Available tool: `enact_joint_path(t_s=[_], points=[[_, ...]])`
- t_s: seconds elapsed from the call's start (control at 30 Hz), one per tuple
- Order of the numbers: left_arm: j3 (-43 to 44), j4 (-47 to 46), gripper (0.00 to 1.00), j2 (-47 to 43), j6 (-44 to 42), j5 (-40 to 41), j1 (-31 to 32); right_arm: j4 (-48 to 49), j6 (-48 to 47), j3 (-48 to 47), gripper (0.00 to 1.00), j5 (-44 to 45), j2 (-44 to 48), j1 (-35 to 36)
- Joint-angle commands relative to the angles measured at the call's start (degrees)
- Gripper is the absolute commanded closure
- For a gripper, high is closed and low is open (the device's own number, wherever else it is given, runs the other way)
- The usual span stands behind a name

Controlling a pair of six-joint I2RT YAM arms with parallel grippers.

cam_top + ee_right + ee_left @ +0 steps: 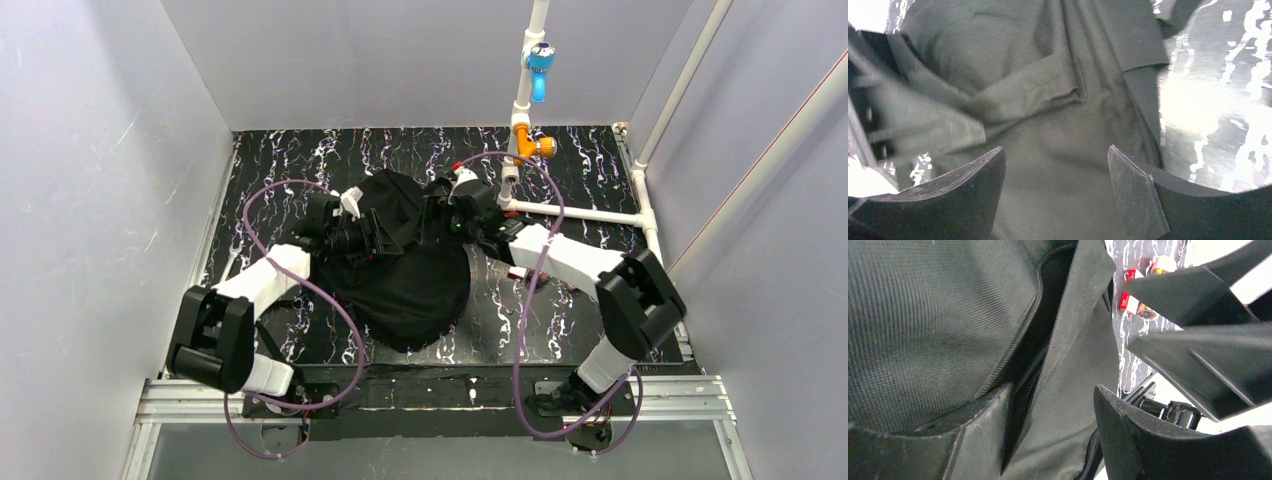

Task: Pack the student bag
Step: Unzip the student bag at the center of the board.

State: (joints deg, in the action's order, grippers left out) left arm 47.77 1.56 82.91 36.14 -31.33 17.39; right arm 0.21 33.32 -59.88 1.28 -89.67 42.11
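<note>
The student bag (410,280), a large black fabric backpack, lies in the middle of the table between both arms. My left gripper (378,236) is at the bag's upper left part. In the left wrist view it (1053,390) is open, with its left finger at the open zipper slot (1035,345) and a flap of bag fabric (1073,370) between the fingers. My right gripper (442,215) is at the bag's upper right. In the right wrist view it (1055,150) is open just over folded bag fabric (1048,100). The inside of the bag is dark.
A white PVC pipe frame (575,212) with an orange fitting (528,148) and a blue valve (540,62) stands at the back right. A red and white item (1128,301) lies on the marbled black table (560,170).
</note>
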Motion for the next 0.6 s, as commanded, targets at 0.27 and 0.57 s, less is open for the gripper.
enact_joint_path(t_s=[0.27,0.57], points=[[-11.0,-3.7,0.43,-7.8,5.3,-4.6,1.5,-15.6,8.6,-19.1,0.02,14.6,-13.9,7.2],[-11.3,-1.1,0.36,-10.1,2.5,-4.3,1.5,-23.7,9.5,-20.7,0.09,26.9,-18.2,13.2]])
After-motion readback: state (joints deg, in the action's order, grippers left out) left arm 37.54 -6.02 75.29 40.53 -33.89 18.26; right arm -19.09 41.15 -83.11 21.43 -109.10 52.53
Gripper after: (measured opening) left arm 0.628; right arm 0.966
